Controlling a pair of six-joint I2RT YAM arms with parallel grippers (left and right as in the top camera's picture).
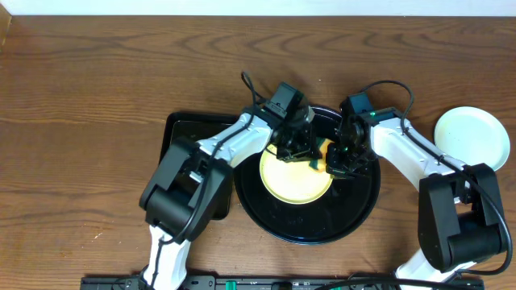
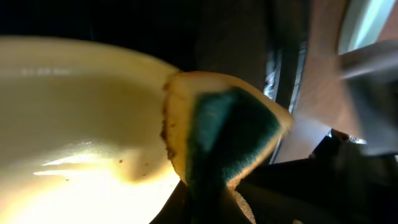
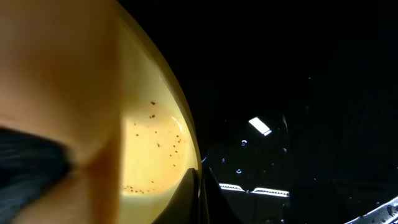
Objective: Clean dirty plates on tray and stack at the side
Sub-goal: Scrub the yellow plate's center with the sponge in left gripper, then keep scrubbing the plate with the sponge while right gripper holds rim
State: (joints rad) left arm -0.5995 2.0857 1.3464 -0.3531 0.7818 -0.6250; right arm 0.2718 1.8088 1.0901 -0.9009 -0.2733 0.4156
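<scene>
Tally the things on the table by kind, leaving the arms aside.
Plates: 2 (yellow plate, pale plate)
Trays: 2 (round tray, rectangular tray)
Sponge: 1
Total: 5

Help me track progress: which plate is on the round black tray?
The yellow plate lies on the round black tray. The other, a pale plate, sits off the tray on the wooden table at the right.
</scene>
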